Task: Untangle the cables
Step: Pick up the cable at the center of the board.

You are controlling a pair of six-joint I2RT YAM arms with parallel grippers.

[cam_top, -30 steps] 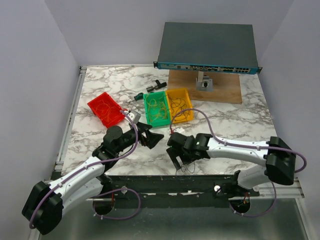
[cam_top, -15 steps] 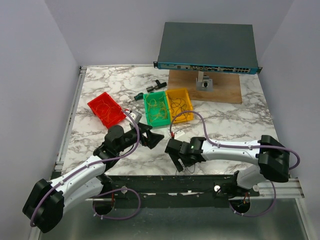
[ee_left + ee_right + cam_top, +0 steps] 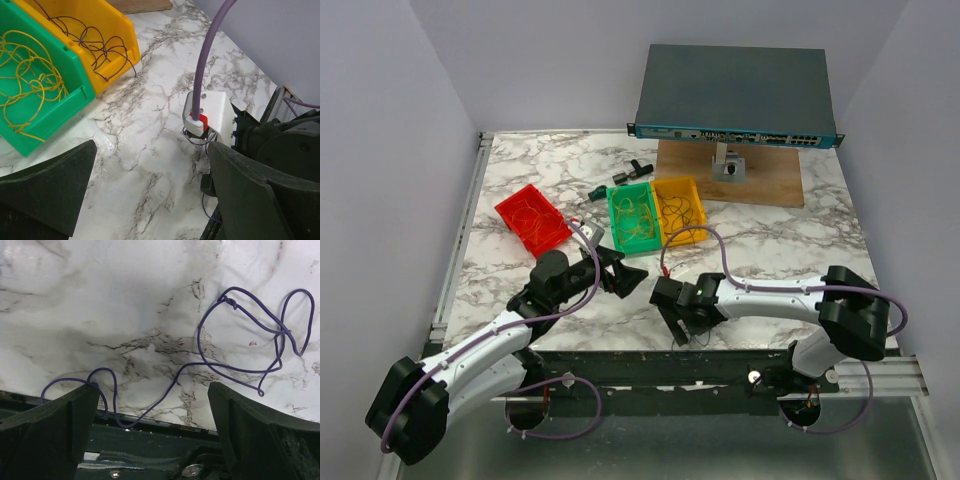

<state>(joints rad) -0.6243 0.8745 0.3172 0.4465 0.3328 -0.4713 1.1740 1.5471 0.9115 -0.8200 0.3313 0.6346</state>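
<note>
One loose dark purple cable (image 3: 199, 340) lies on the marble directly under the right gripper (image 3: 152, 390). Its fingers (image 3: 45, 435) are spread wide and hold nothing, one on either side of the strand.

- Left gripper (image 3: 152, 150): jaws also wide apart and empty, hovering over bare table (image 3: 770, 250) near the right arm's wrist.
- Cable position: at the near edge of the table. One end loops over the edge onto the dark frame. The other end is bunched into overlapping loops with a small knot (image 3: 230, 300).
- Long axis: in the right wrist view it runs diagonally, from the tail at lower left to the loop cluster at upper right.
- Further out: the green bin (image 3: 50, 135) holds yellow cables (image 3: 30, 75), and the yellow bin (image 3: 117, 60) beside it holds more purple cables (image 3: 95, 45). The red bin (image 3: 532, 218) stands apart to the left.

Step, as I read it: lining up a pick on the last stray purple strand.

Next move: lower the right gripper and pinch on the straight middle run, not on the loops. The wire is hair-thin and flat on the marble, so the fingertips would have to reach the surface. The overhanging tail could snag the edge on lift.
</note>
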